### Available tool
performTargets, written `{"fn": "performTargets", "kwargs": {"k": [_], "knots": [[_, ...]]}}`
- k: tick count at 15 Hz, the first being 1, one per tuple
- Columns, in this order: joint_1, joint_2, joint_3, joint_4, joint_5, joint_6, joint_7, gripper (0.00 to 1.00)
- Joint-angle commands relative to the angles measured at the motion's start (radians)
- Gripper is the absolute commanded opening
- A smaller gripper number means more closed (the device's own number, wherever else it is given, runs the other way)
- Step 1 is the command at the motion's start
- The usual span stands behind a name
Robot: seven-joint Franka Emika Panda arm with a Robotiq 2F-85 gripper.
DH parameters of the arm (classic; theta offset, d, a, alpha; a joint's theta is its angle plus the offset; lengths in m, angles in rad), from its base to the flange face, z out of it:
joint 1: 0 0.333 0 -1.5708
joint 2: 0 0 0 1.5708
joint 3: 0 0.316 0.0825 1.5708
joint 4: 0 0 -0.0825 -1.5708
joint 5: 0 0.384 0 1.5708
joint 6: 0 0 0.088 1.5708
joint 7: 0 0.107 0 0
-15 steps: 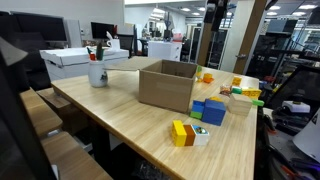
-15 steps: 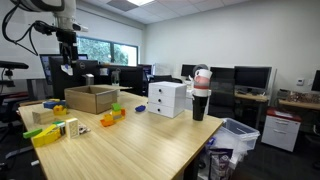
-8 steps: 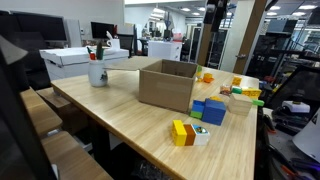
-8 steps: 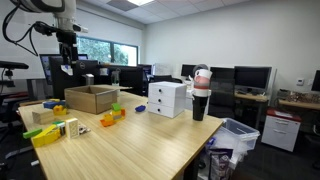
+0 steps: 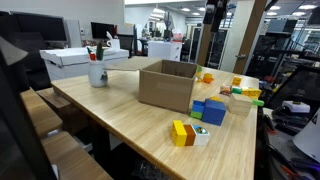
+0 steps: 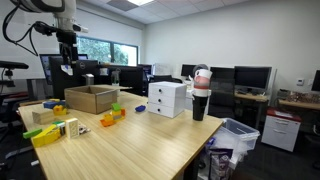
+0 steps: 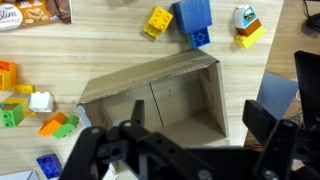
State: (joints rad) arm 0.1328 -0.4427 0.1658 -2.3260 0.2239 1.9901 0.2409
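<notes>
My gripper (image 7: pixel 185 132) hangs open and empty high above an open cardboard box (image 7: pixel 155 95). The same box (image 5: pixel 167 84) (image 6: pixel 91 98) stands on the wooden table, and the gripper (image 6: pixel 67 65) (image 5: pixel 214 14) is well above it in both exterior views. In the wrist view the box looks empty inside. Around it lie toy blocks: a blue block (image 7: pixel 193 17), a yellow block (image 7: pixel 156 21), a yellow-and-white piece (image 7: pixel 247 27), and orange, green and white pieces (image 7: pixel 45 112) on the other side.
A white drawer unit (image 6: pixel 166 98) and a dark cup with a pink-and-white object (image 6: pixel 200 95) stand on the table. A white cup with tools (image 5: pixel 97 70) and a white box (image 5: pixel 82 60) sit at the far end. Office desks, chairs and monitors surround the table.
</notes>
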Motion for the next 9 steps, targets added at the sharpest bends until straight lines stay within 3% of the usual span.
{"fn": "performTargets", "kwargs": {"k": [1,9], "knots": [[-0.009,-0.022,0.013,-0.009,-0.007,0.011,0.046,1.00],[-0.003,-0.008,0.000,0.003,0.001,-0.010,0.011,1.00]]}}
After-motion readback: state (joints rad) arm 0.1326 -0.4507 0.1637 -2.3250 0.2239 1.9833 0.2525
